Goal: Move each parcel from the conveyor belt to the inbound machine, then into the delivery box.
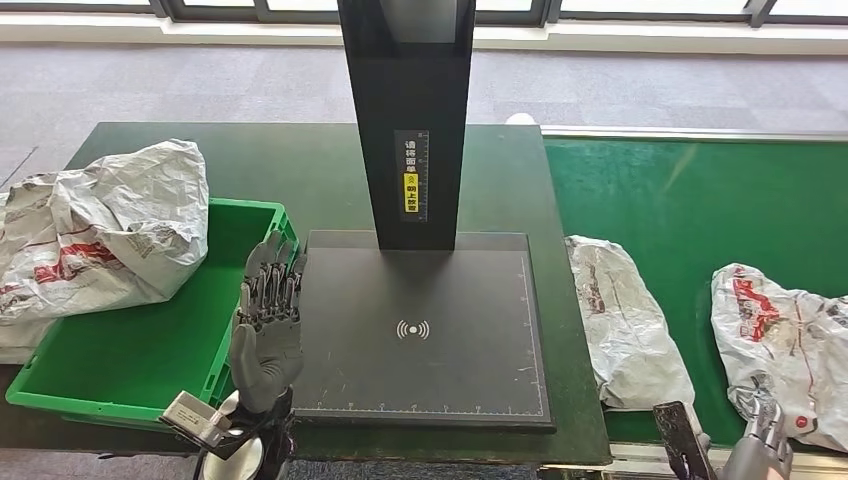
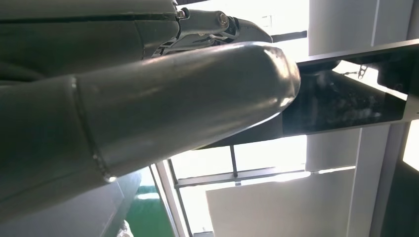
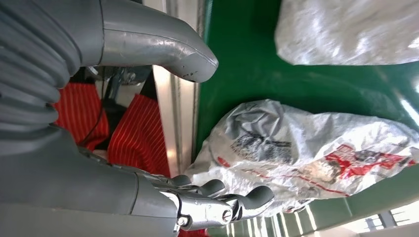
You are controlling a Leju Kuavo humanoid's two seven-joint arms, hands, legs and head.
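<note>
From the head view, the left robot hand (image 1: 267, 325) stands upright with its fingers spread and holding nothing, poised between the green delivery box (image 1: 60, 385) and the black plate of the inbound machine (image 1: 425, 330). One parcel (image 1: 110, 225), a crumpled grey bag, lies in the box, slumped over its far rim. Two more parcels lie on the green conveyor belt (image 1: 690, 195): a near parcel (image 1: 625, 320) just beside the dark tabletop (image 1: 290, 165), and a far parcel (image 1: 785, 335) further along to the right. The right robot hand (image 1: 762, 420) hovers low at the belt's near edge, next to the far parcel. The machine's plate carries nothing.

In the left wrist view, the left robot hand's thumb takes up most of the picture, with the machine's dark column (image 2: 346, 94) and bright windows behind; no parcel lies in the palm.

In the right wrist view, the right robot hand's fingers (image 3: 247, 200) curl just beside the printed bag's edge with the thumb apart above it, so the hand looks open and not yet gripping; whether the fingertips touch the plastic cannot be told.

Risks, as I judge them: the bags are thin and slack, so a shallow pinch could slip or catch only loose film and drop the load short of the plate. The hand sits close to the belt's metal rail and could knock it. The boxed bag, hanging over the rim, could slide out.

Count: three parcels, one box, one machine, two hands.
</note>
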